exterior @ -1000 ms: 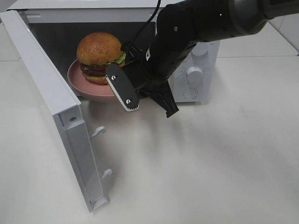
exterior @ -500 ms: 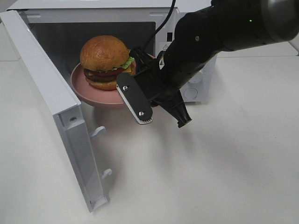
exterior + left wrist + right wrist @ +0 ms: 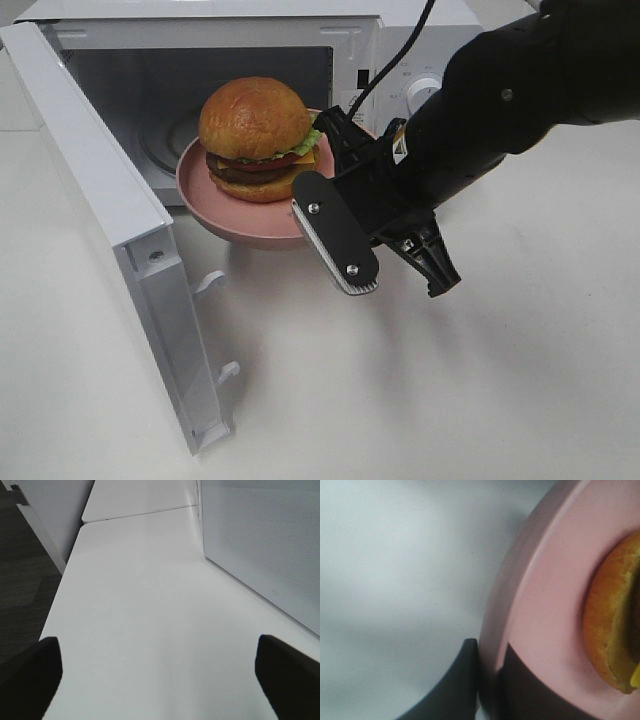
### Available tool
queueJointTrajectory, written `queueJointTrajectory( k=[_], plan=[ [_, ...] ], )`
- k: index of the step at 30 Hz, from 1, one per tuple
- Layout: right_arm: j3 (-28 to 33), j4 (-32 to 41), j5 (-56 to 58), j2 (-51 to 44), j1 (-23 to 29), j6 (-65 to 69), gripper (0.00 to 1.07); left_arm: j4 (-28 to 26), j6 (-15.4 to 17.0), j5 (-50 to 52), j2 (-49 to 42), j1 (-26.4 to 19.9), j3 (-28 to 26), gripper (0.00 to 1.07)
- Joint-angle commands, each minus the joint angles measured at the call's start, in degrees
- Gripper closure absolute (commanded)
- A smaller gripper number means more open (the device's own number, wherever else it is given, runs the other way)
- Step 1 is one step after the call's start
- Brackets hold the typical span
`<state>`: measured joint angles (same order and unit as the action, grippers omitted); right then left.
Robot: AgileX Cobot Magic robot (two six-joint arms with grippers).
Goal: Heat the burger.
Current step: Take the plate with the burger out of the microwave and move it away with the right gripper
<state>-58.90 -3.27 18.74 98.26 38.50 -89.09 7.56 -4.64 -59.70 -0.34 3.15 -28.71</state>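
The burger, with a glossy brown bun, lettuce and a dark patty, sits on a round pink plate held in front of the open microwave's cavity. My right gripper is shut on the plate's right rim. In the right wrist view its dark fingers pinch the pink plate rim, with the burger at the edge of that view. My left gripper is open over bare table beside the microwave door's perforated panel; it does not show in the high view.
The white microwave stands at the back, its door swung wide open to the left and reaching toward the table's front. Its control knob is partly behind my right arm. White table lies in front.
My right gripper has carried the plate and burger to the right and out from the microwave's opening. The door and the left gripper have stayed still.
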Motion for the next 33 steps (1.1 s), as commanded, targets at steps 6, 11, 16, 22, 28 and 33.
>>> queueJointTrajectory(
  k=[6, 11, 16, 22, 28, 33],
  plan=[
    [4.5, -1.0, -3.7, -7.2, -0.2, 1.8, 1.07, -0.2, 0.2, 0.6, -1.0, -0.1, 0.2, 0.09],
    [7.5, -1.6, -3.6, -10.5, -0.2, 3.2, 1.07, -0.2, 0.2, 0.6, -1.0, -0.1, 0.2, 0.09],
    [10.6, -1.8, -3.3, -14.5, -0.2, 3.8, 1.07, -0.2, 0.2, 0.6, -1.0, -0.1, 0.2, 0.09],
    [14.6, -1.8, -3.2, -19.4, -0.2, 5.1, 1.07, -0.2, 0.2, 0.6, -1.0, -0.1, 0.2, 0.09],
    [17.9, -3.5, -0.7, -25.5, -0.2, 6.2, 1.07, -0.2, 0.2, 0.6, -1.0, -0.1, 0.2, 0.09],
    [20.1, -7.6, 1.0, -29.6, -0.2, 11.5, 1.07, -0.2, 0.2, 0.6, -1.0, -0.1, 0.2, 0.09]
  ],
)
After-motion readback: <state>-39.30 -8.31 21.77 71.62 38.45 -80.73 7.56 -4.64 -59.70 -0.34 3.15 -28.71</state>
